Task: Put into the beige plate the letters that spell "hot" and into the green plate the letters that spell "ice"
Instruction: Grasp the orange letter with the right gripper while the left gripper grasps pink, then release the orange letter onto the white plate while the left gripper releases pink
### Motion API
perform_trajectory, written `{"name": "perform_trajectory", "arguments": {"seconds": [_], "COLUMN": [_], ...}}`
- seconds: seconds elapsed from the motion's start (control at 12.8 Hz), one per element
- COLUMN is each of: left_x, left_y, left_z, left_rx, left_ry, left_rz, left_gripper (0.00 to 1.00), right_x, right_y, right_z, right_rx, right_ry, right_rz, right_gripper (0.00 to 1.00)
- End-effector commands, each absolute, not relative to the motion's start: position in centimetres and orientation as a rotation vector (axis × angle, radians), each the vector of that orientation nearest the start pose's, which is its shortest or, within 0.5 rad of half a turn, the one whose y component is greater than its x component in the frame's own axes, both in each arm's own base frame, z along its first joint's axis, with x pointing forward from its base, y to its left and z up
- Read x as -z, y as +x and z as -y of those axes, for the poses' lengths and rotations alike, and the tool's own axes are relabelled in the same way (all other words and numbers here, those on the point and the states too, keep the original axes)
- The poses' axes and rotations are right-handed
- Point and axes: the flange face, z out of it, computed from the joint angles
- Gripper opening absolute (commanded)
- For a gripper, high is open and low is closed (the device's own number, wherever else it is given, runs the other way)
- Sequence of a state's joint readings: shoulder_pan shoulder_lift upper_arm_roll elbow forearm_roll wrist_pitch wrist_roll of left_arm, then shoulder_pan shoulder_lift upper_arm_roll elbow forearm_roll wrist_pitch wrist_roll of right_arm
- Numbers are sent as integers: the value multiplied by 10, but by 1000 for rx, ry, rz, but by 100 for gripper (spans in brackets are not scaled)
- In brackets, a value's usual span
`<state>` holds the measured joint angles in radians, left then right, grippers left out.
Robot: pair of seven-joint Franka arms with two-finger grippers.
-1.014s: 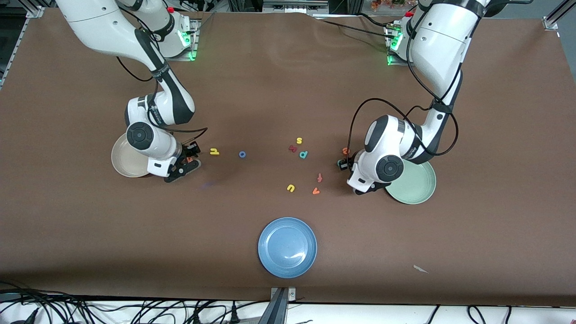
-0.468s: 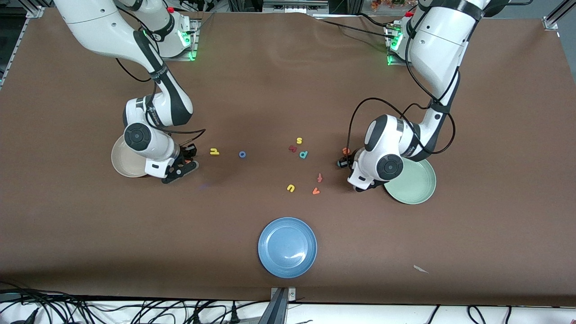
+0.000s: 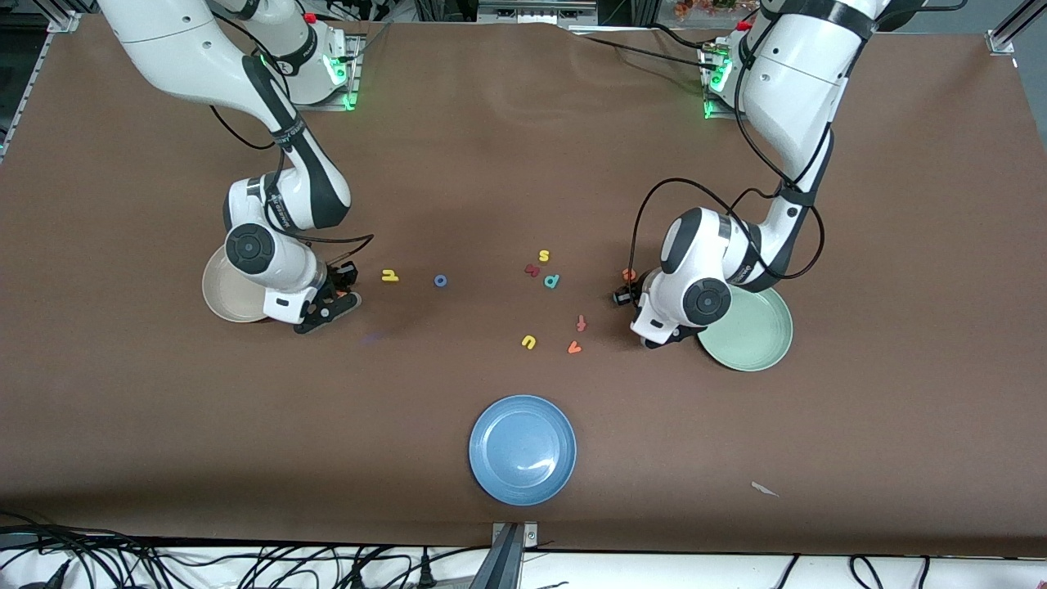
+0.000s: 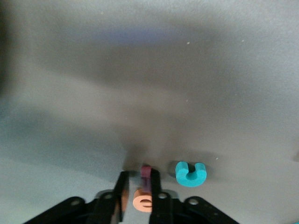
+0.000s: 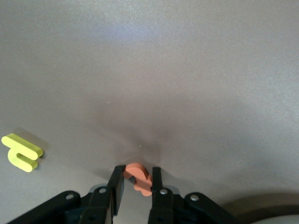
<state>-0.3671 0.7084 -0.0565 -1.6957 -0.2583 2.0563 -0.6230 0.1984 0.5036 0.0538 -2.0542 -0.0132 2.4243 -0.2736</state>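
Down at the table beside the beige plate [image 3: 219,296], my right gripper [image 5: 135,175] [image 3: 339,288] is shut on the orange t [image 5: 139,179]. The yellow h [image 3: 389,276] [image 5: 22,152] and blue o [image 3: 440,281] lie on the table toward the middle. Beside the green plate [image 3: 757,335], my left gripper [image 4: 138,176] [image 3: 623,294] is low at the table. Its jaws stand narrow round the dark red i [image 4: 145,171] and orange e [image 4: 141,201] [image 3: 628,275]. One finger touches the i and a small gap shows at the other. The teal c [image 4: 190,173] lies just outside the jaws.
A blue plate [image 3: 522,449] sits nearest the front camera. Loose letters lie mid-table: yellow s [image 3: 544,256], a dark red letter [image 3: 532,270], teal d/p [image 3: 552,281], red-orange f [image 3: 581,322], yellow u [image 3: 528,342], orange v [image 3: 574,348]. A pale scrap [image 3: 765,489] lies toward the left arm's end.
Both grippers' jaws have drawn in. The right one has closed on the orange t. Both wrists have shifted slightly at the table.
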Motion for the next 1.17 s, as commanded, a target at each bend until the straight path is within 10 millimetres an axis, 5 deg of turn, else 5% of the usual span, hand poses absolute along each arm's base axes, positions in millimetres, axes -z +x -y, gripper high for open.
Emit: {"name": "perform_trajectory", "arguments": {"seconds": [0.0, 0.23, 0.47, 0.7, 0.94, 1.09], "left_x": [-163, -186, -205, -227, -233, -230], "left_y": [573, 581, 595, 625, 649, 657], "left_z": [274, 269, 242, 205, 162, 134], "left_rx": [-683, -681, -655, -539, -500, -503], "left_ry": [-3069, -3073, -3067, -3063, -3098, -3136], "left_rz": [598, 593, 617, 486, 295, 148], "left_gripper": [0, 0, 0, 0, 0, 0], "right_x": [-187, -237, -283, -266, -230, -215], "right_y": [564, 585, 599, 592, 580, 578], "right_z": [-141, -113, -54, 14, 41, 42], "right_rx": [-181, -163, -284, -361, -421, -439], "right_ry": [-3013, -3054, -3107, -3151, -3157, -3158], "right_rz": [822, 759, 610, 472, 412, 417], "right_gripper": [12, 12, 12, 12, 12, 13]}}
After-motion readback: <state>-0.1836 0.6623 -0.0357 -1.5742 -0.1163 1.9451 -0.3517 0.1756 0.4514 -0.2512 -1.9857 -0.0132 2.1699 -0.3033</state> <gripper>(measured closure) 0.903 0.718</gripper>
